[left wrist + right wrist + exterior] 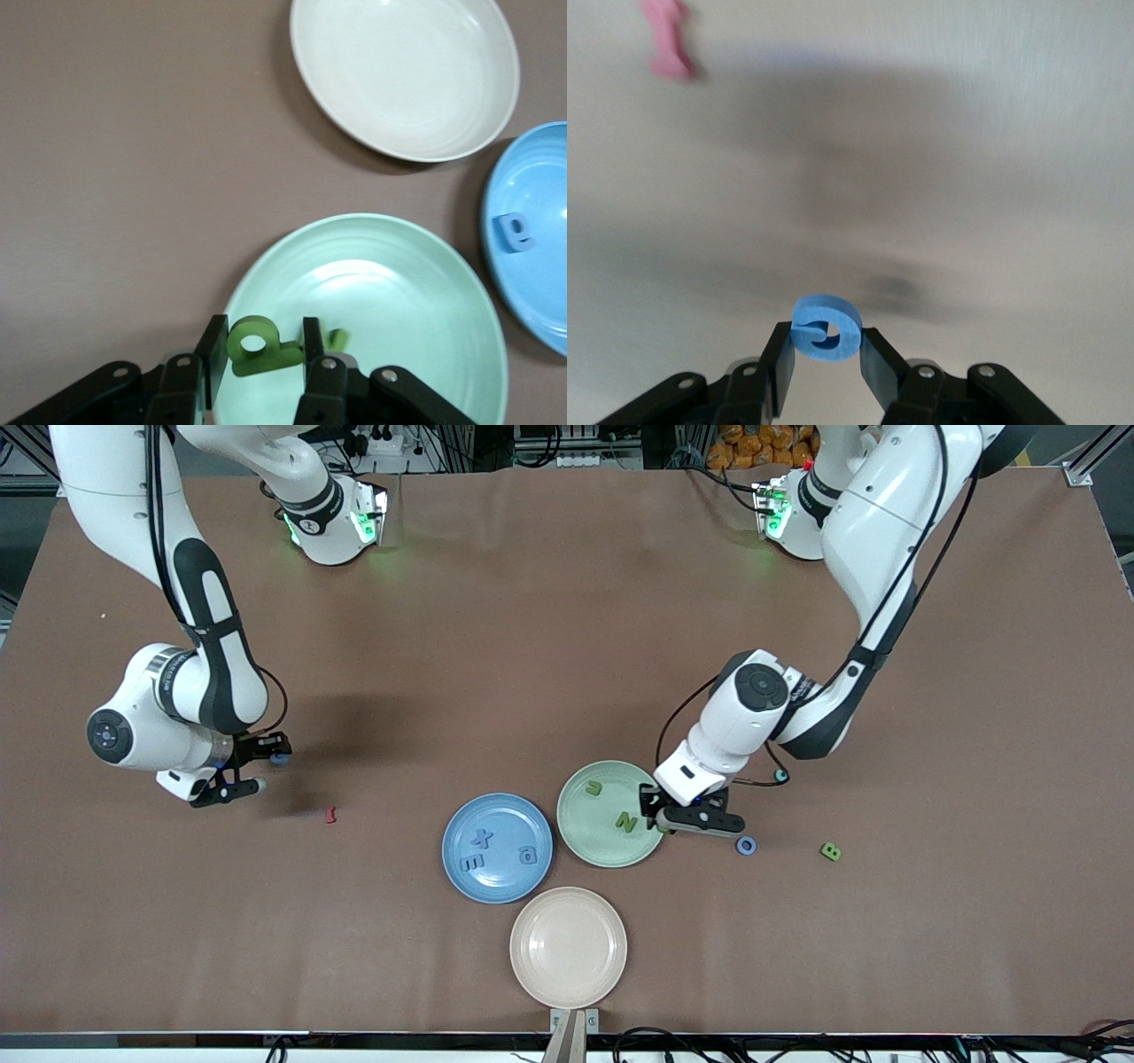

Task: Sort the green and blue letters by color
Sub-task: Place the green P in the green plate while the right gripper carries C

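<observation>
My left gripper [660, 813] is shut on a lime green P [257, 345] and holds it over the edge of the green plate [586, 834], as the left wrist view [261, 351] shows. That plate holds a green U [594, 786] and N [626, 821]. The blue plate [501, 817] holds a blue X [481, 836], m [473, 863] and a [527, 856]. My right gripper [268, 769] is shut on a blue G [825, 328] above bare table toward the right arm's end. A blue O [746, 845] and a green B [830, 851] lie on the table toward the left arm's end.
An empty beige plate [568, 947] sits nearer the front camera than the two coloured plates. A small dark red piece [331, 814] lies on the table near my right gripper. The brown table [930, 691] stretches wide around.
</observation>
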You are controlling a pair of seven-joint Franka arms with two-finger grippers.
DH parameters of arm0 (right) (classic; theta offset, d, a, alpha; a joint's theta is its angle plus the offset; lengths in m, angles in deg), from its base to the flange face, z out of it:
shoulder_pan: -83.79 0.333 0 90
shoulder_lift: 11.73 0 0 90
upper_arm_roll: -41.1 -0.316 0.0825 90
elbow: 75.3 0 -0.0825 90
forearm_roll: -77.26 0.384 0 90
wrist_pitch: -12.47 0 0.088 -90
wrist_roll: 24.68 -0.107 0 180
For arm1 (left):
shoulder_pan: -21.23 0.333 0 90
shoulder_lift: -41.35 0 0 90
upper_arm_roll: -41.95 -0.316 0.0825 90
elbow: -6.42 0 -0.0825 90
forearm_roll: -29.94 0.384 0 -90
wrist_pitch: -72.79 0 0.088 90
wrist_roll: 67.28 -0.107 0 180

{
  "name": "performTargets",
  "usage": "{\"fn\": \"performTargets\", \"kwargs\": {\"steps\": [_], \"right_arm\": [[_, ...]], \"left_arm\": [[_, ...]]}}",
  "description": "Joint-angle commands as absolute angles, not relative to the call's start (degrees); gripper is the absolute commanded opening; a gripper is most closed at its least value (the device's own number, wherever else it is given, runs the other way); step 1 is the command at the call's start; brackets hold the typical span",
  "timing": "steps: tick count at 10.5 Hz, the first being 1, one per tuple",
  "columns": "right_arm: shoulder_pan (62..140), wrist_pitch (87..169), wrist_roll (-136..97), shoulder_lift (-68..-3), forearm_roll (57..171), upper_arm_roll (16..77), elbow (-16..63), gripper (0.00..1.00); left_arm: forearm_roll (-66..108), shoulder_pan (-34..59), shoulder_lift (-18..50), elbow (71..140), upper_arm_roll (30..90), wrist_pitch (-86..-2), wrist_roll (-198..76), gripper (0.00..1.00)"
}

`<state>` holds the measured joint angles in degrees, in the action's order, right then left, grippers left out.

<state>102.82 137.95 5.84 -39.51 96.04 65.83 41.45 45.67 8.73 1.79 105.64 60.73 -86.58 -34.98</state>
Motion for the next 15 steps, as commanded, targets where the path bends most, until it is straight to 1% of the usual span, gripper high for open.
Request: {"fn": "performTargets", "kwargs": {"steps": [1, 2, 3, 4, 5, 7, 8, 9, 11, 12, 13, 15], "right_arm": [[103.3, 136.7, 4.1, -39.9, 102.4, 61.2, 35.2, 0.0], [103.9, 136.7, 0.5, -40.8, 108.4, 59.6, 32.2, 0.0], [105.4, 136.8, -3.1, -42.0, 112.5, 58.3, 28.5, 0.0], [107.1, 137.0, -6.3, -43.1, 116.1, 58.1, 25.6, 0.0], [108.3, 136.7, -6.8, -43.5, 120.6, 57.9, 23.3, 0.0], [110.7, 138.0, -7.0, -43.8, 132.0, 57.0, 21.6, 0.0], [111.6, 141.5, -6.6, -43.9, 138.0, 56.9, 21.3, 0.0], [112.9, 145.4, -6.4, -44.2, 139.6, 56.9, 20.7, 0.0], [116.6, 150.4, -6.9, -44.9, 140.0, 56.9, 19.1, 0.0], [117.4, 153.2, -7.0, -45.0, 140.0, 56.9, 19.1, 0.38], [117.6, 153.7, -7.0, -45.5, 140.1, 56.9, 19.1, 0.99], [118.0, 153.0, -6.8, -45.5, 140.0, 56.8, 19.4, 1.0]], "left_arm": [[46.5, 4.5, -3.8, 98.9, 60.3, -85.7, -27.8, 0.0], [46.5, 2.8, -4.4, 98.1, 59.7, -85.7, -24.9, 0.0], [46.6, 1.6, -4.9, 98.0, 59.4, -85.7, -22.0, 0.42], [47.0, 1.5, -4.7, 98.0, 58.9, -85.8, -20.7, 0.99], [47.1, 1.6, -4.4, 98.0, 58.9, -85.8, -20.7, 1.0], [47.7, 3.6, -3.2, 98.2, 58.7, -85.8, -21.3, 1.0], [48.4, 5.3, -2.3, 98.5, 58.5, -85.7, -22.5, 1.0], [48.7, 7.6, -1.3, 98.9, 58.6, -85.6, -24.5, 1.0], [48.7, 12.0, -0.1, 100.2, 58.7, -85.6, -30.7, 1.0], [48.7, 14.6, 0.2, 100.6, 58.9, -85.6, -35.4, 1.0], [48.8, 17.3, 0.3, 100.9, 59.2, -85.5, -41.3, 1.0], [48.7, 21.8, -0.2, 101.1, 59.4, -85.5, -53.5, 1.0]]}}
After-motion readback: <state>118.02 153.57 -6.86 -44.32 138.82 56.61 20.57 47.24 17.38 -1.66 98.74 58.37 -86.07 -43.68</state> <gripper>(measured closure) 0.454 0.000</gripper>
